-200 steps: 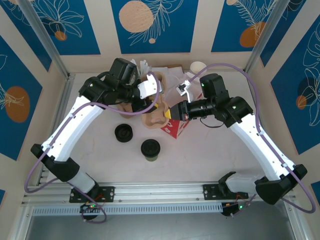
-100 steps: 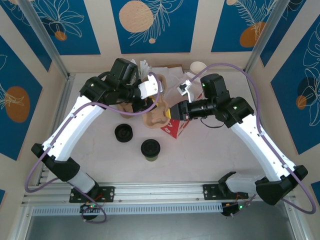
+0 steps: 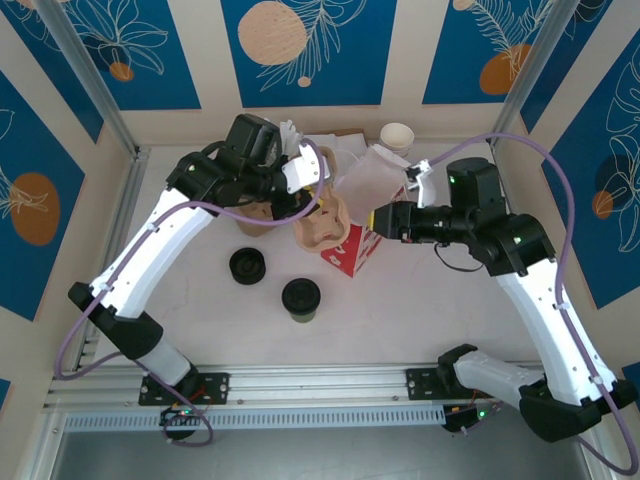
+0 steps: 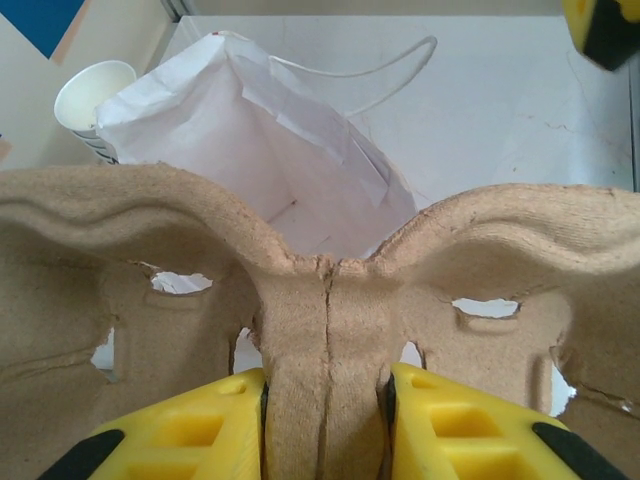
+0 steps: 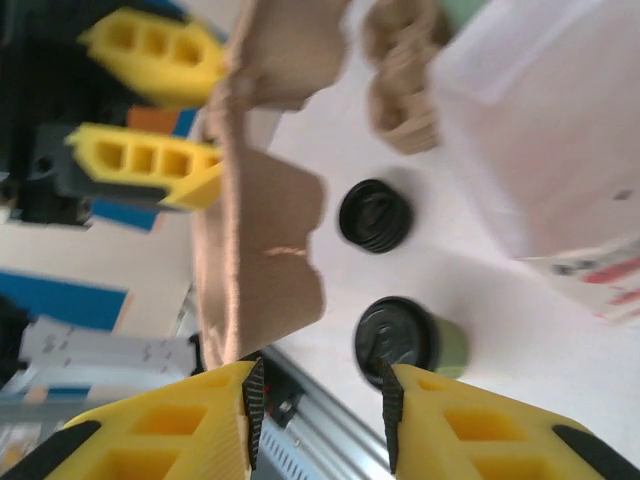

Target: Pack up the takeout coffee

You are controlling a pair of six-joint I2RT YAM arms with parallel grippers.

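Site: white table top (image 3: 430, 320), boxed in by beige walls carrying blue leaf-print panels; metal posts stand in the back corners.

The takeout coffee (image 3: 301, 298) stands upright at centre front, black lid on, olive side showing. It is well apart from both grippers. A loose black lid (image 3: 248, 265) lies just to its left and a little further back.

Back half is crowded. The pulp cup carrier (image 4: 330, 300) is up on edge, the white paper bag (image 3: 368, 180) is just to its right, and a pale paper cup (image 3: 397, 135) sits against the back wall.

Open room: bare table along the whole front rail, and to the right of the bag under my right arm.

Left gripper (image 4: 325, 410) is clenched on the carrier's centre ridge, a yellow finger pressed to each side.

Right gripper (image 5: 320, 400) is released, jaws apart with nothing between them.

Change over the last second: the right gripper has let go and drawn back to the right, off the carrier's edge. Coffee and loose lid have not moved.
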